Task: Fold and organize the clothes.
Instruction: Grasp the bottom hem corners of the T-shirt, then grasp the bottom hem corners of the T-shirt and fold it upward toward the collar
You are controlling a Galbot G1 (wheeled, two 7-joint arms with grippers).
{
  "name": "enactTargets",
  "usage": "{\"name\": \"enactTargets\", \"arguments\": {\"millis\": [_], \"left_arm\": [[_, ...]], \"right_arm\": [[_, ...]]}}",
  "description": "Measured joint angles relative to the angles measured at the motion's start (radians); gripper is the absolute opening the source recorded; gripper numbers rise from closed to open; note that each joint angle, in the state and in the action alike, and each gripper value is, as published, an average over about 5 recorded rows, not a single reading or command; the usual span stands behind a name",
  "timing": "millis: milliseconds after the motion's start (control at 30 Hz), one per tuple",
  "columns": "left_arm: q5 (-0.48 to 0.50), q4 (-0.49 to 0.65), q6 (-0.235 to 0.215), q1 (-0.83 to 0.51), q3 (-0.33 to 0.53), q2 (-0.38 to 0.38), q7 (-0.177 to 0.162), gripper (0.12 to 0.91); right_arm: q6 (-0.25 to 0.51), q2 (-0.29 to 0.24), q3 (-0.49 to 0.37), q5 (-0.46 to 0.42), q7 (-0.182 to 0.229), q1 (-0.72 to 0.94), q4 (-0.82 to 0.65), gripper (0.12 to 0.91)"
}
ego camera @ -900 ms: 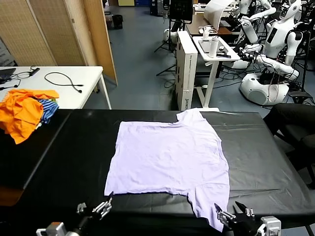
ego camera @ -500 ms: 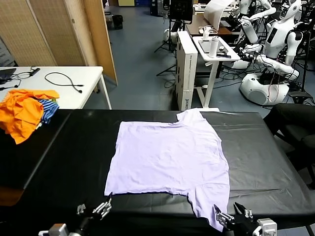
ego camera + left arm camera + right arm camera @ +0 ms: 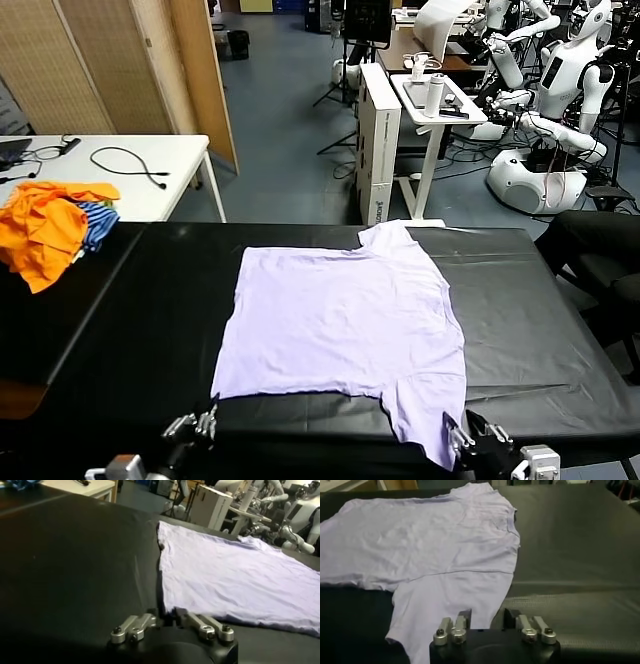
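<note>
The pale lavender T-shirt point(image 3: 340, 320) lies spread flat, plain side up, on the black table point(image 3: 140, 310). One sleeve points to the far edge and the other to the near right. My left gripper point(image 3: 197, 428) is nearly shut, still closing and empty at the near edge, just short of the shirt's near left hem corner. The left wrist view shows it point(image 3: 165, 614) right before the shirt point(image 3: 235, 575). My right gripper point(image 3: 470, 437) is nearly shut and still closing at the near sleeve's tip. In the right wrist view it point(image 3: 487, 617) straddles the edge of the sleeve point(image 3: 445, 600).
An orange and blue-striped garment heap point(image 3: 45, 225) lies at the table's far left corner. A white table with a cable point(image 3: 130, 160) stands behind it. A dark chair point(image 3: 600, 250) is at the right. Other robots point(image 3: 560, 90) and a stand point(image 3: 430, 100) are beyond.
Both grippers have sunk slightly toward the near edge of the table. The shirt has not moved.
</note>
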Motion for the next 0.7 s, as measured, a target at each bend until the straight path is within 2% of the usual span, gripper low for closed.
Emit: {"name": "enactTargets", "arguments": {"millis": [367,533,700], "left_arm": [[-0.004,-0.054,0.017,0.049,-0.04,0.037,-0.025,0.146],[-0.009,-0.101,0.013,0.096,-0.072,0.056,-0.029,0.146],[-0.009,-0.125,0.002,0.099,-0.07,0.041,-0.035,0.146]], "right_arm": [[-0.085,0.01,-0.006,0.018,0.059,-0.087,0.11,0.14],[-0.05,0.003,0.009,0.047,0.044,-0.083,0.134,0.14],[-0.009,-0.019,0.032,0.103,0.019,-0.028,0.137,0.14]]}}
